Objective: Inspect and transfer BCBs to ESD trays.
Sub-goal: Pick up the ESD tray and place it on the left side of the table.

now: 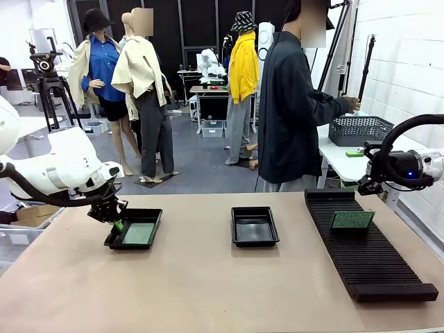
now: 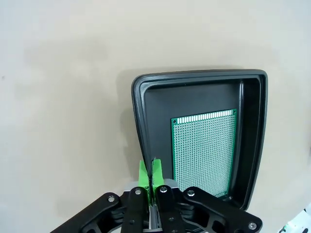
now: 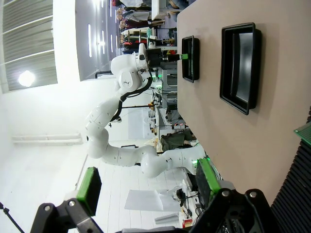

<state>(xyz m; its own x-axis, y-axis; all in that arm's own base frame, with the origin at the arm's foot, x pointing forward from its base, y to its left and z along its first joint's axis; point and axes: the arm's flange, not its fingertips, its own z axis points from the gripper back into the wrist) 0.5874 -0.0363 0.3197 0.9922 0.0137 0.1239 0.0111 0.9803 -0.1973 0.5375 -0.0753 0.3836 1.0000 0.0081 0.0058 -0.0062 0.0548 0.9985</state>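
Board to fetch: a thin green rectangular circuit board is propped at a tilt in the long black ribbed plastic rack, toward the rack's far end, beside the bench's right edge.
Long axis: across the rack, along its ribs, roughly parallel to the bench's far edge.
Direction from my right pincer: the board lies below it, a little toward the bench's near edge and middle.
Nearer arm: my right, clearly; my left is over by the bench's left edge, well apart from the rack.
Right pincer: jaws spread wide, nothing between the green pads, touching nothing. It hangs at the bench's far right corner, above the rack's far end.
Free tray: a shallow black rectangular plastic tray with a flared rim sits at the bench's middle, nearer the far edge, apart from the rack, and looks bare inside.
Placed board: a second green perforated board lies flat in a like black tray near the bench's left edge, its long axis along the tray's long walls.
Left pincer: jaws pressed together, gripping that tray's left rim.
My reading: the rack board is my right arm's job. I would come down with the pads on either side of its thin faces.
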